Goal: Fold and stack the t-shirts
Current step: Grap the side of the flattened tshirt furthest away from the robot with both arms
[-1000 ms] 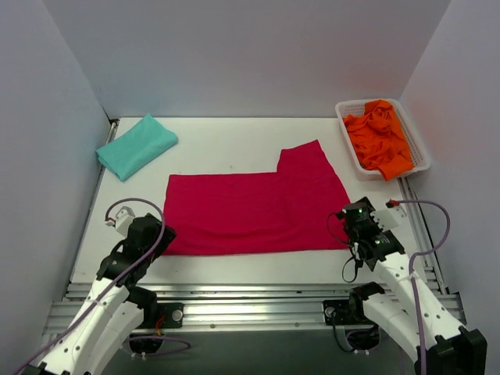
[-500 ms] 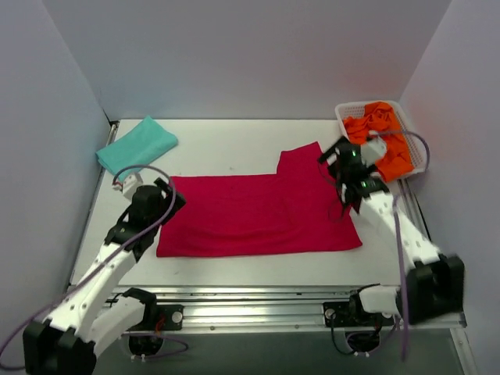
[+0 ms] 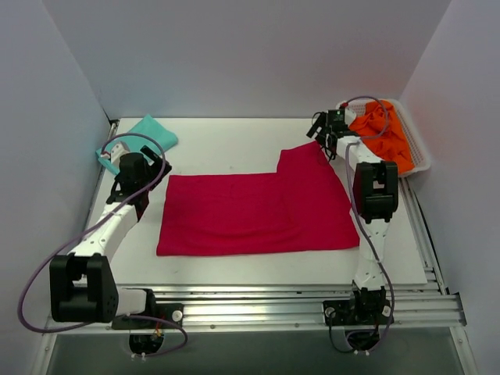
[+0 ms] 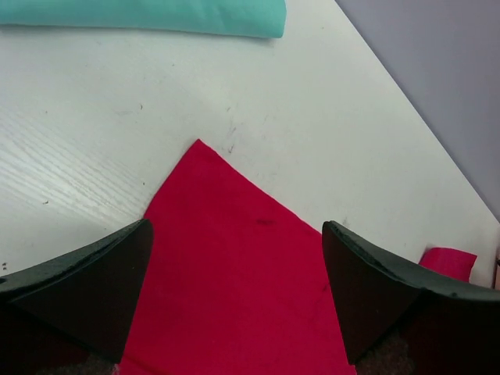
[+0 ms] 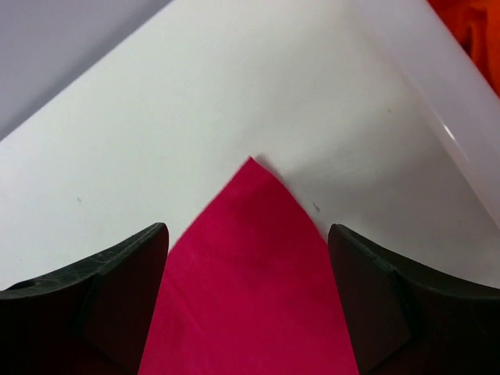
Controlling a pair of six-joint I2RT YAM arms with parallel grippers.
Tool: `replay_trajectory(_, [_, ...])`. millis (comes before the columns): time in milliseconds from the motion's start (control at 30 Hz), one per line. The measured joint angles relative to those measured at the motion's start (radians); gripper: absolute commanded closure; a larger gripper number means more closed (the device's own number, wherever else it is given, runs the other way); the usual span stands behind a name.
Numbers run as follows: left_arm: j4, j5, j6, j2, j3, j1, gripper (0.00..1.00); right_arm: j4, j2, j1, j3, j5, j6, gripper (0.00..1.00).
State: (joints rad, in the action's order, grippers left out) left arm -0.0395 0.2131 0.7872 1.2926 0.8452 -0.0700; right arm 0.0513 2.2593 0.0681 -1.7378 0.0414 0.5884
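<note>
The crimson t-shirt (image 3: 258, 207) lies flat and partly folded on the white table. My left gripper (image 3: 153, 169) is open over its far left corner (image 4: 234, 258), one finger on each side of the cloth. My right gripper (image 3: 319, 133) is open over its far right corner (image 5: 254, 266), which pokes up as a point between the fingers. Neither holds the cloth. The folded teal t-shirt (image 3: 137, 141) lies at the far left and also shows in the left wrist view (image 4: 148, 16). Orange t-shirts (image 3: 383, 141) are heaped in a basket.
The white basket (image 3: 418, 152) stands at the far right, its rim (image 5: 437, 101) close to my right gripper. Grey walls close the table on three sides. A metal rail runs along the near edge.
Both arms have reached from the shirt's near corners to its far corners. The shirt's left edge has shifted slightly.
</note>
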Motion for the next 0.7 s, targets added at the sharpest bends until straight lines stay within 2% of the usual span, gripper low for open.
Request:
replay_trajectory(233, [0.074, -0.054, -0.010, 0.119, 0.010, 0.034, 0.00, -0.035, 0.115, -0.003, -0.183, -0.005, -0.024, 0.22])
replay_trajectory(433, [0.097, -0.084, -0.010, 0.182, 0.022, 0.039, 0.00, -0.033, 0.163, 0.006, -0.210, -0.018, -0.037, 0.23])
replay_trajectory(633, [0.116, -0.096, -0.010, 0.204, 0.035, 0.041, 0.00, -0.022, 0.193, 0.011, -0.217, -0.031, -0.033, 0.33])
replay_trajectory(667, [0.118, -0.099, -0.010, 0.208, 0.038, 0.042, 0.05, -0.022, 0.193, 0.011, -0.217, -0.032, -0.030, 0.37])
replay_trajectory(700, [0.120, -0.103, -0.009, 0.213, 0.040, 0.043, 0.05, -0.023, 0.193, 0.010, -0.217, -0.031, -0.030, 0.41])
